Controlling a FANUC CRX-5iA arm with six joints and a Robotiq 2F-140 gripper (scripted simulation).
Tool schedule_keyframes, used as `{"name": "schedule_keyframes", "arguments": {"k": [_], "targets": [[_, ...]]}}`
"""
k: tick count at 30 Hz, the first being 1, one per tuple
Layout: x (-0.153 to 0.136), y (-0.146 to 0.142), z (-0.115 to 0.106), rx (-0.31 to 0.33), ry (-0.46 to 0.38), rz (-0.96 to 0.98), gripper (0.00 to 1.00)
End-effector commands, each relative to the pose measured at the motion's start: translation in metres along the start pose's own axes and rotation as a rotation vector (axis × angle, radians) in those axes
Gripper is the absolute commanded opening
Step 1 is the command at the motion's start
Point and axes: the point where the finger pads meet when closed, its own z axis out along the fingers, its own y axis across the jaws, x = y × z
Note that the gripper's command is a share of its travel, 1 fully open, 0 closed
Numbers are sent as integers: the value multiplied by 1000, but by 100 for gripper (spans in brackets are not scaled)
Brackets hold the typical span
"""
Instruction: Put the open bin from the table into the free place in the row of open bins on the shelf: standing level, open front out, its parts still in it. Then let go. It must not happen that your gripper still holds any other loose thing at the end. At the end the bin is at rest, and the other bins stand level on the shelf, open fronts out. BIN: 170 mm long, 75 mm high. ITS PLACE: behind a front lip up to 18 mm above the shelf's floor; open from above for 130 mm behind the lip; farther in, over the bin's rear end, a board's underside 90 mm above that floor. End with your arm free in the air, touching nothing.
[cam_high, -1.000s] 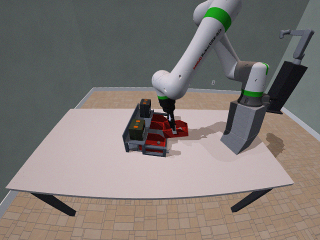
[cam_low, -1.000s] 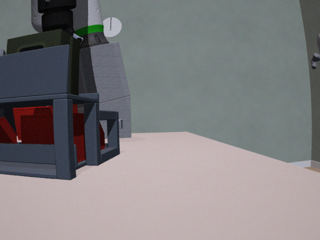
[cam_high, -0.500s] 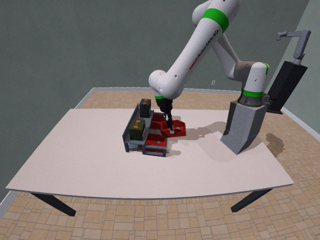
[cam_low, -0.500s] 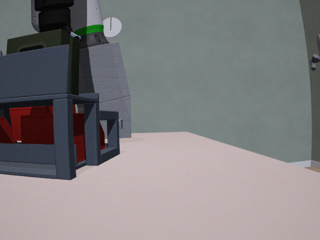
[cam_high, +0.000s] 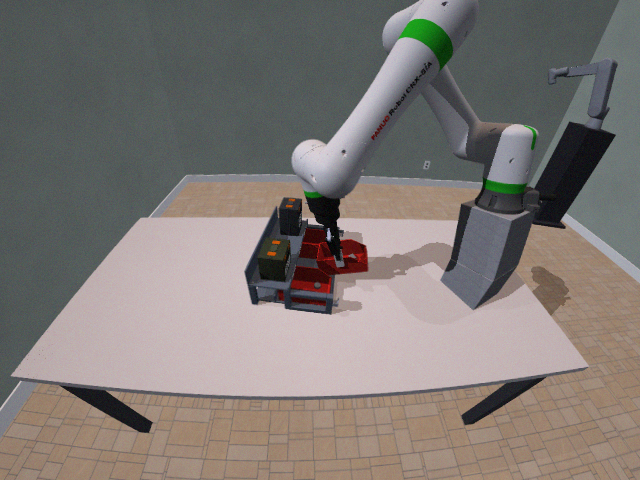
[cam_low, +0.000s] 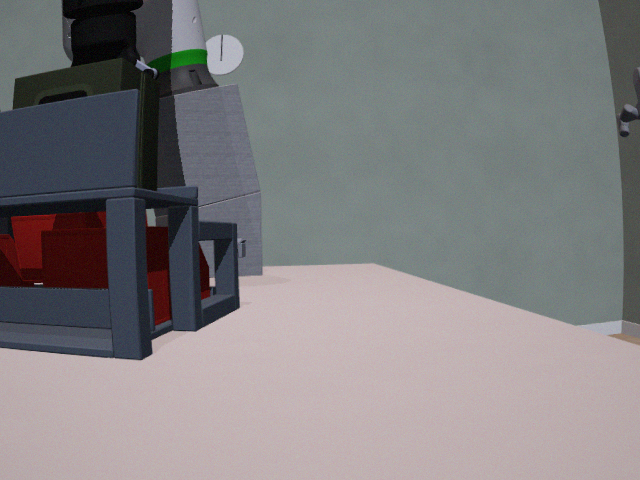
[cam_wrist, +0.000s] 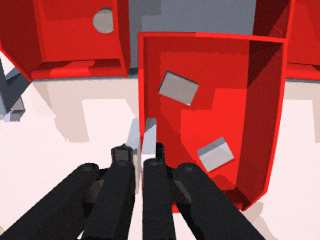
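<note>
The red open bin (cam_high: 343, 257) hangs in front of the grey shelf (cam_high: 289, 263), tilted, facing the free middle place of the row. In the wrist view the bin (cam_wrist: 210, 120) holds two grey parts (cam_wrist: 179, 88) and points at the grey gap (cam_wrist: 194, 0) between two red bins. My gripper (cam_wrist: 144, 133) is shut on the bin's thin left side wall; it also shows in the top view (cam_high: 337, 258). In the exterior view the shelf (cam_low: 103, 248) shows red bin walls (cam_low: 77, 253) behind its posts; I cannot tell there which bin is which.
One red bin (cam_high: 310, 281) stands in the near place and another (cam_high: 312, 240) in the far place; they show in the wrist view at left (cam_wrist: 67, 14) and right (cam_wrist: 303, 14). Two dark green boxes (cam_high: 273, 258) stand on the shelf's top board. The robot's grey pedestal (cam_high: 485, 248) stands at right.
</note>
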Motion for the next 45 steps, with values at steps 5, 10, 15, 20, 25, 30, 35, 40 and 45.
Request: {"name": "schedule_keyframes", "arguments": {"k": [5,10,15,20,25,30,35,40,45], "targets": [[7,0,-2,0,0,0,0],[11,0,-3,0,0,0,0],[13,0,-4,0,0,0,0],[16,0,-5,0,0,0,0],[19,0,-5,0,0,0,0],[21,0,-6,0,0,0,0],[22,0,-6,0,0,0,0],[23,0,-7,0,0,0,0],[24,0,-7,0,0,0,0]]}}
